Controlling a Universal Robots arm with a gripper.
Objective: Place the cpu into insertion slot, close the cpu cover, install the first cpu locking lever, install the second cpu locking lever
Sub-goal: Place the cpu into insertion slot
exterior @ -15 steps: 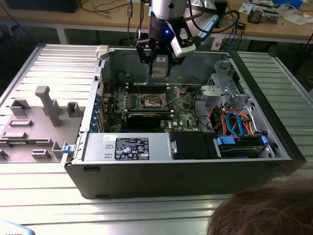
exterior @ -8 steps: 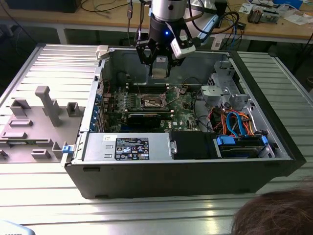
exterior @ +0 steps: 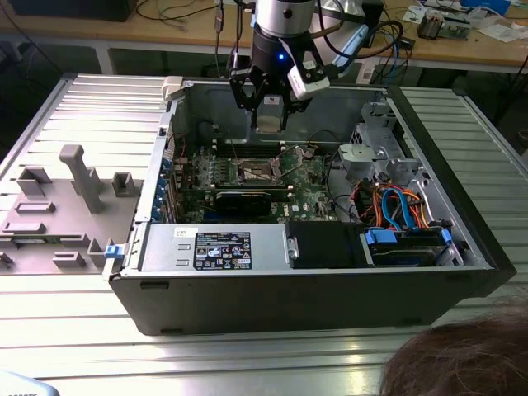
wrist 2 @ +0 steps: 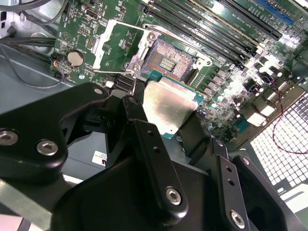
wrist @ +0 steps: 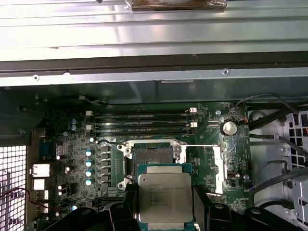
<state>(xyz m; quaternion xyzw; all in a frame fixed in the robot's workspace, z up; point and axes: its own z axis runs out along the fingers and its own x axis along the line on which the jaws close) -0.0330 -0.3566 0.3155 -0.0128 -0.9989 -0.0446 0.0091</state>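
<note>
The gripper (exterior: 269,114) clamps the chip (wrist: 166,196) by its edges, in the air near the open socket (wrist: 153,155); any tilt or offset, I reckon, could bend the socket's contacts.

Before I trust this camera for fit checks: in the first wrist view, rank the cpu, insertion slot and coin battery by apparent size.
1. cpu, held in the gripper, nearer the camera, so its lead over the slot is unsure.
2. insertion slot, partly hidden behind the cpu.
3. coin battery, clearly smallest.
</note>
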